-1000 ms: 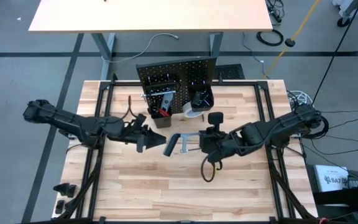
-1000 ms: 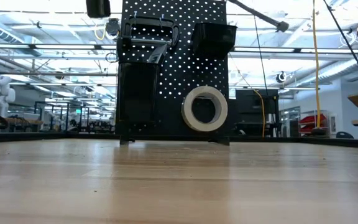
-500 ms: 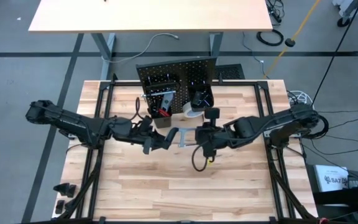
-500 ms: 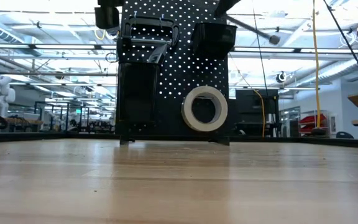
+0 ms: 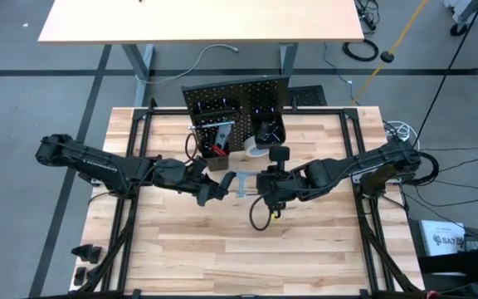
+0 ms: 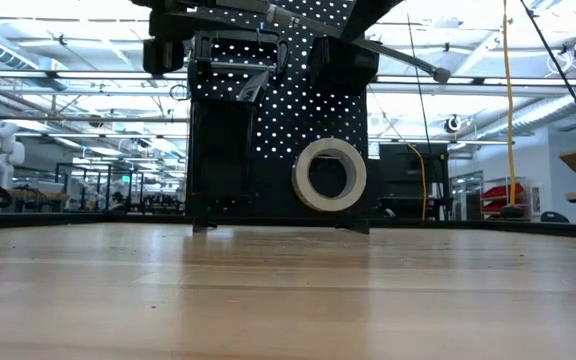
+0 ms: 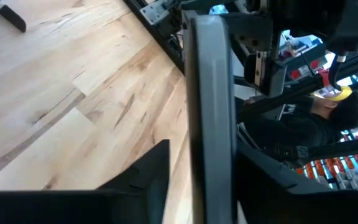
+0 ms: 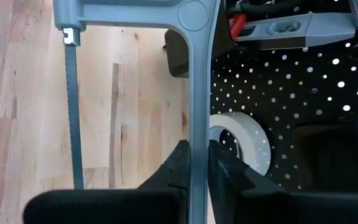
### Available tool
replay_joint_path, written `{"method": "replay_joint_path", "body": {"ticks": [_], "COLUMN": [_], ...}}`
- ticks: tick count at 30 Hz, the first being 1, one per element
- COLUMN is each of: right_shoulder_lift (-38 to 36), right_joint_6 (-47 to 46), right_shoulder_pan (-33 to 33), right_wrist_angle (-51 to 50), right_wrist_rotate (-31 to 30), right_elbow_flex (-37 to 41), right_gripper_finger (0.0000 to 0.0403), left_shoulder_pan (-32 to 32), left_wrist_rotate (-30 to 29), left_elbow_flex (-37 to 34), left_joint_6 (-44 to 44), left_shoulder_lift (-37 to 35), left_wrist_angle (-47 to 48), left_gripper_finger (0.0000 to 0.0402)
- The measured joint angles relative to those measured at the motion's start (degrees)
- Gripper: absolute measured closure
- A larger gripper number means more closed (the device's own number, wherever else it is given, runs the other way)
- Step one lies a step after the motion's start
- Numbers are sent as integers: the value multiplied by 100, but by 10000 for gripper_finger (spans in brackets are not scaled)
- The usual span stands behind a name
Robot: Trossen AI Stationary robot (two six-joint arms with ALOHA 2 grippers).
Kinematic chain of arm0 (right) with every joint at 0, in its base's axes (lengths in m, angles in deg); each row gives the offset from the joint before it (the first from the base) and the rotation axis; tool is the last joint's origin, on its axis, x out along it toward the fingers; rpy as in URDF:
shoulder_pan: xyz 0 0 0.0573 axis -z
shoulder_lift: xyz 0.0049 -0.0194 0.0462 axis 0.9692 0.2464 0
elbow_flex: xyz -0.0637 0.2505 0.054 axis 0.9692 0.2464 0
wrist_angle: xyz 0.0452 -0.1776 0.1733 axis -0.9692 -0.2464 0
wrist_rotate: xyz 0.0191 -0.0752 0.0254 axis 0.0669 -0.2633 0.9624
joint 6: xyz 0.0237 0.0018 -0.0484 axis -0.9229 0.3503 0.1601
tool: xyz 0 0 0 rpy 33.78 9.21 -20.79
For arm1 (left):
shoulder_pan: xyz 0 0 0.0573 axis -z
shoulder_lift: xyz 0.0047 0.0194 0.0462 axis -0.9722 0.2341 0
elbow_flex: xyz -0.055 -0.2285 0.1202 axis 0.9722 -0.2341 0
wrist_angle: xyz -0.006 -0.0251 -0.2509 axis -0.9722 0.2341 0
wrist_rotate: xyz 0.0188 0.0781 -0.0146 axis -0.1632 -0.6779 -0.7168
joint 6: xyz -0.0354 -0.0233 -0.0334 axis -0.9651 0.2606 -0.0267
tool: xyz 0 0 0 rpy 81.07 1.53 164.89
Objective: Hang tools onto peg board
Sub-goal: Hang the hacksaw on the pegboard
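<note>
Peg board (image 5: 235,95) stands upright at the far edge of the wooden table (image 5: 322,249), and from above I see a white tape roll (image 5: 257,149) hanging low on its front. Both my arms stretch in from the sides and nearly meet just in front of it. My right gripper (image 5: 262,184) reaches in from the right with its wrist turned, clenched on a grey hacksaw (image 5: 241,181) that is held off the table, between the two arms. My left gripper (image 5: 217,189) comes in from the left, right at the hacksaw's other end.

At table height, the board fills the middle with the tape roll on its lower right and a black bin (image 6: 343,60) at the upper right. The arms cross the top edge, and a silver rod (image 6: 393,55) with a knob on its end slants down in front of the bin.

From my left wrist, the hacksaw's grey bar runs straight up the middle, close against the gripper; whether I have a grip on it there I cannot tell. A person (image 7: 303,130) in dark clothing is in the room beyond.

From my right wrist, both fingers (image 8: 179,165) press tight against the grey bar, a thin metal strip (image 8: 70,106) runs parallel to it, and a red-tipped tool (image 8: 237,25) sits on the board above the tape.
</note>
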Motion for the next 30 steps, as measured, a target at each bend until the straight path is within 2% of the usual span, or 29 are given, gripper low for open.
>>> {"method": "replay_joint_path", "body": {"ticks": [6, 12, 25, 30], "right_shoulder_lift": [-2, -2, -146, -299], "right_joint_6": [0, -42, -209, -452], "right_shoulder_pan": [0, 0, -174, -305], "right_wrist_angle": [-12, -12, -91, -340], "right_wrist_rotate": [-30, -21, 41, 215], "right_elbow_flex": [0, 0, -20, -457], "right_gripper_finger": [382, 373, 263, 221], "left_shoulder_pan": [0, 0, 5, -46], "left_wrist_rotate": [12, -31, -99, -187], "left_elbow_flex": [0, 0, 0, 0], "left_joint_6": [301, 425, 688, 1010], "left_shoulder_lift": [20, 22, -32, -108], "left_wrist_angle": [-4, -7, -53, -11], "left_gripper_finger": [331, 331, 331, 331]}}
